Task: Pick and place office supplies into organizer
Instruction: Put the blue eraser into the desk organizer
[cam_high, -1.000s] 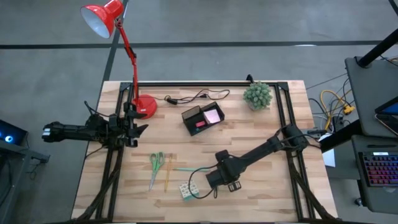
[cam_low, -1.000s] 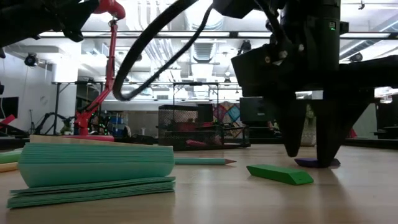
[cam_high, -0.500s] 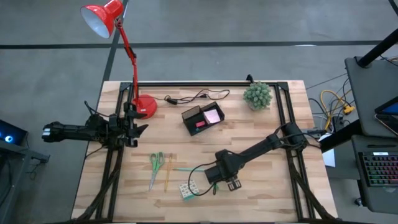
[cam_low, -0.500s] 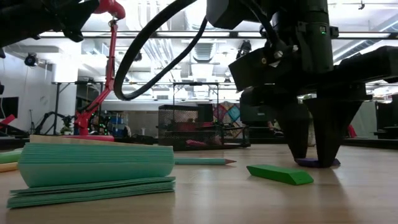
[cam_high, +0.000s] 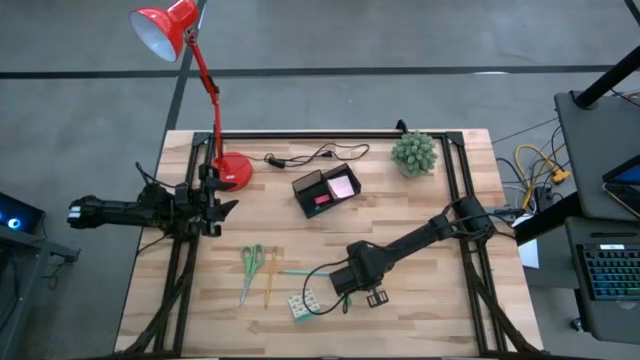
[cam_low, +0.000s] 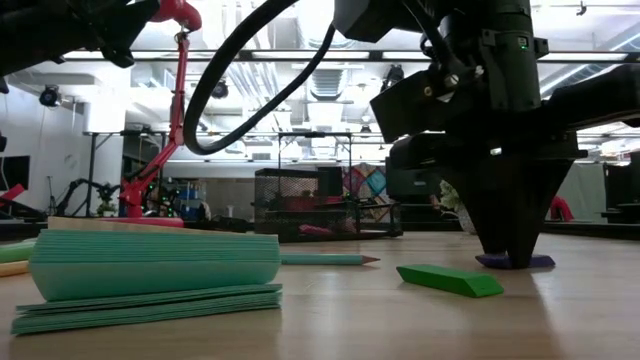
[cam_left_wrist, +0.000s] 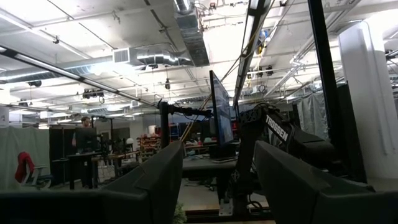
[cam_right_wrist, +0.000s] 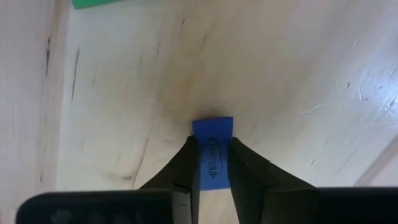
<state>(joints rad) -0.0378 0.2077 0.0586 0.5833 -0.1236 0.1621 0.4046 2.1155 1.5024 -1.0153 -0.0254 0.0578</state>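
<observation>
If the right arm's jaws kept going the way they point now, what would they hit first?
The right gripper points straight down with its jaws closed on the blue eraser, which lies on the wooden table. Going on, it would press eraser and tips into the tabletop almost immediately.

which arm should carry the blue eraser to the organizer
Right. Its pincer is closed on the small blue rectangular eraser on the wooden table, well in front of the small black two-compartment organizer tray. The left pincer waits open at the table's left edge.
</observation>
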